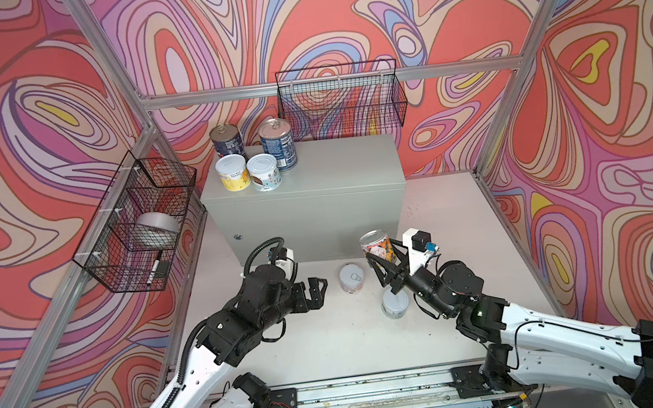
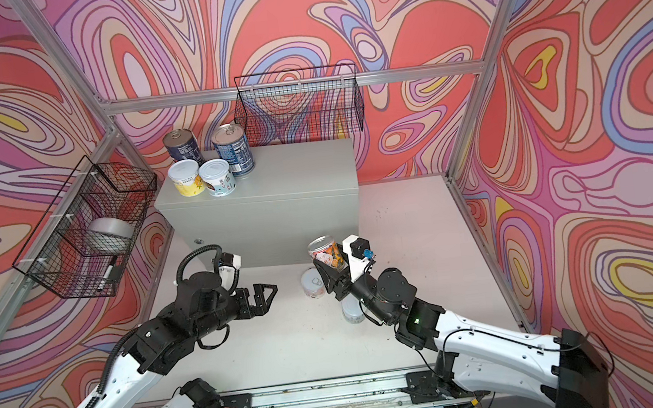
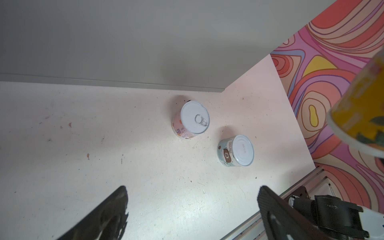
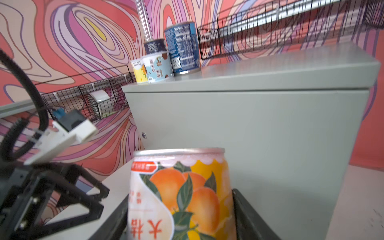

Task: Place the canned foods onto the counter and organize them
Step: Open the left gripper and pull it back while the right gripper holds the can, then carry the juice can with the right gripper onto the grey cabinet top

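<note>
Orange-fruit-labelled silver-topped tin [image 1: 378, 247] clamped in right fingers [image 4: 249, 216], mid-carry I'd judge; next needs raising onto light-grey metal box desk [image 1: 345, 165] beside four tins [image 1: 264, 172]; left fingers [image 3: 270, 207] apart.

This was a robotics lab test cell rather than a lived-in room: an aluminium frame [image 1: 220, 95] boxed in a white table [image 1: 333, 351], and printed swirl-pattern panels [image 1: 337, 15] formed its left, far and right walls. Two white-and-black robot arms [image 1: 194, 379] were mounted on a metal rail [image 1: 379, 389] along the near edge. Black wire baskets [image 1: 340, 103] hung from the frame, and a plain grey metal cabinet [image 1: 318, 218] stood at the far side.
</note>
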Motion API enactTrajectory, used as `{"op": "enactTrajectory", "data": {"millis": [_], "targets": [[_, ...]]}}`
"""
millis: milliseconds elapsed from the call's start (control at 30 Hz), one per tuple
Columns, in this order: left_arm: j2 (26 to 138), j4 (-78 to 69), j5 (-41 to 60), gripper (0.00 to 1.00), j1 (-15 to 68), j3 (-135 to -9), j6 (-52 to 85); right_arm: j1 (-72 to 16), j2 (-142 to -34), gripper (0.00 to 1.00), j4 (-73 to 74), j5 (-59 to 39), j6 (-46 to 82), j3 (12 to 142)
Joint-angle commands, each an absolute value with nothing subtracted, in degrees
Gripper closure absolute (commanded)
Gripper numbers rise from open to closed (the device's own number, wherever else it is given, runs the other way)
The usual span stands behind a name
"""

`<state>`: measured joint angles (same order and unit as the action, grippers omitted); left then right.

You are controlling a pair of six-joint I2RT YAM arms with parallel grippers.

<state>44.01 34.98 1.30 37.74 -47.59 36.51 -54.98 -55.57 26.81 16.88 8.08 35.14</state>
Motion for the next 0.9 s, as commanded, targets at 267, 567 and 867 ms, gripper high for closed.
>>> {"op": "enactTrajectory", "data": {"millis": [267, 567, 867], "targets": [[36.6, 36.5, -2.8, 0.0, 37.3, -41.2, 39.8, -54.5, -72.7, 0.41, 36.7, 12.4, -2.0, 58.1], [34.5, 35.1, 0.4, 0.0, 37.3, -39.3, 40.4, -51.5, -88.0, 0.4, 43.7, 9.7, -11.6, 73.6], [34.0, 39.5, -0.4, 0.0, 37.3, -41.8, 39.0, -43.2, -97.3, 0.4, 45.7, 9.3, -6.4, 84.5]]}}
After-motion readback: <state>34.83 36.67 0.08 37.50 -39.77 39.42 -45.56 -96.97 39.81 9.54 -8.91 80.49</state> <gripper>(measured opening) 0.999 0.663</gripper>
